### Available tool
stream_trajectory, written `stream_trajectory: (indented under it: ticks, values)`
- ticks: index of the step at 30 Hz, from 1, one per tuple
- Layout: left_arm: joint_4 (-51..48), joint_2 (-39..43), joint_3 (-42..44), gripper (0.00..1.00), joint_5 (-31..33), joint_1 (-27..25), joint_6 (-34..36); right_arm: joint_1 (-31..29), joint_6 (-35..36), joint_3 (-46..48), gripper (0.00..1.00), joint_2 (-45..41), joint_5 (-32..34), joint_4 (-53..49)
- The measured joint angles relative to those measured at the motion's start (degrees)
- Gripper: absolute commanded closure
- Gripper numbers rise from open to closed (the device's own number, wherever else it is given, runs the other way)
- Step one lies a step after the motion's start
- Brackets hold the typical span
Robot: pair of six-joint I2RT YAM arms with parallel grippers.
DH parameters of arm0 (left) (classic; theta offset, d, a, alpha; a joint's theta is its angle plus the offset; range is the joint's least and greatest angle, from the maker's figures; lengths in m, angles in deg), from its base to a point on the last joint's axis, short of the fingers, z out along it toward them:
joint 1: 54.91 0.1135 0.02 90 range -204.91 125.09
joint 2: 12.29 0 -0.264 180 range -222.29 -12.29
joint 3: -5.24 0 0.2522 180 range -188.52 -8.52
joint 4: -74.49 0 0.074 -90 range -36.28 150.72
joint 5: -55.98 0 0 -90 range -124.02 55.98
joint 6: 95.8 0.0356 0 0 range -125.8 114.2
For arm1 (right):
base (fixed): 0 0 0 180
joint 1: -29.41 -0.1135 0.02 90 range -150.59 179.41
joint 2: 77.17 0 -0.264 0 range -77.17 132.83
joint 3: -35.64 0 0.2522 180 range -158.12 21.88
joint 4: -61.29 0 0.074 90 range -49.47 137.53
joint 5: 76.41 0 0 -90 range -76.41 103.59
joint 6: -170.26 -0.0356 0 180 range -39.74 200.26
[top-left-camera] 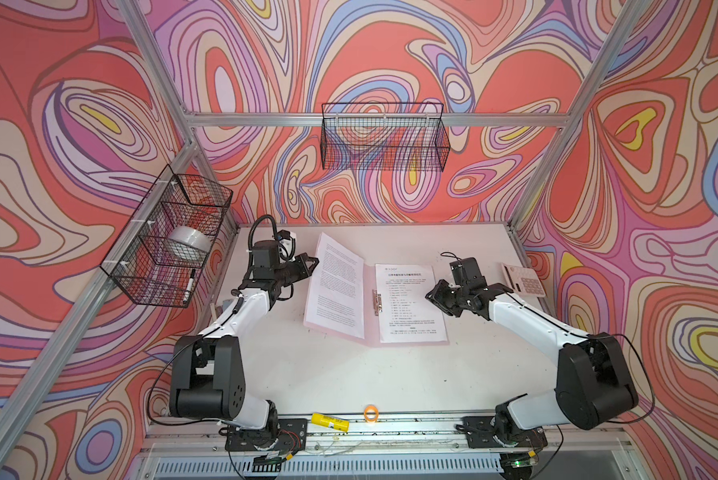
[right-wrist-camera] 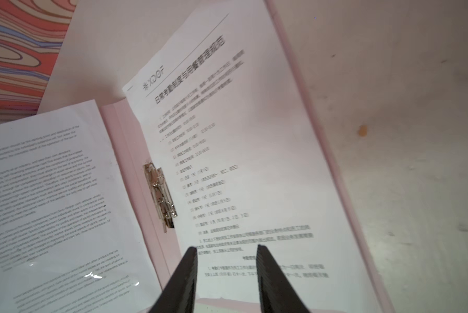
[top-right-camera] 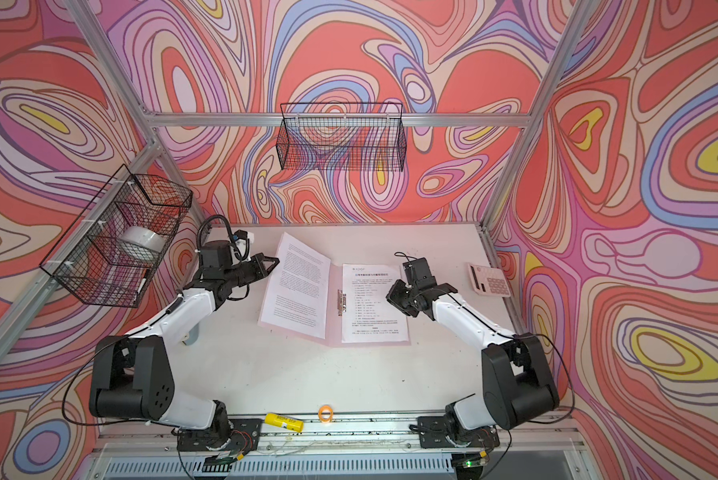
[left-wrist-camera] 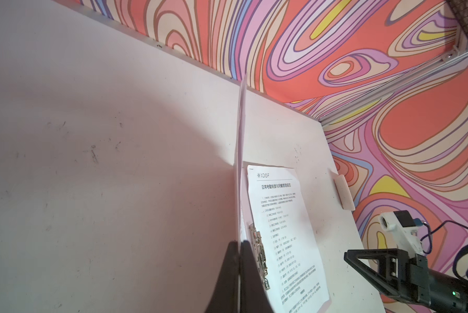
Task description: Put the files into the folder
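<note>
Seemingly light and floppy, the folder (top-left-camera: 369, 274) is edge-pinched by the clenched left claw (left-wrist-camera: 239, 244); right claw (right-wrist-camera: 226, 248) gapes empty.

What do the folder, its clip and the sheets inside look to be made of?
The folder: likely thin plastic, pale pink, smooth, with a creased spine. Its clip: metal, silvery and shiny with bright reflections. The headed sheet: plain white paper, matte, black print. The other sheet shows glossy glints, so a clear film may cover it; uncertain.
</note>
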Motion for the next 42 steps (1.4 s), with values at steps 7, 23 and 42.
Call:
stream_trajectory:
  ticks: [7,23,42]
  values:
    - [-0.2,2.6,-0.2,1.0,-1.0,0.0,-2.0,0.5,2.2,1.6,0.58,-1.5,4.4,-1.6]
    - [-4.2,5.3,-0.2,1.0,0.3,-1.6,-3.6,0.5,4.7,9.3,0.57,-0.7,4.9,1.7]
    - [1.6,1.5,-1.1,0.59,-4.6,-2.0,-10.2,1.0,2.1,11.4,0.58,7.5,-2.9,14.2]
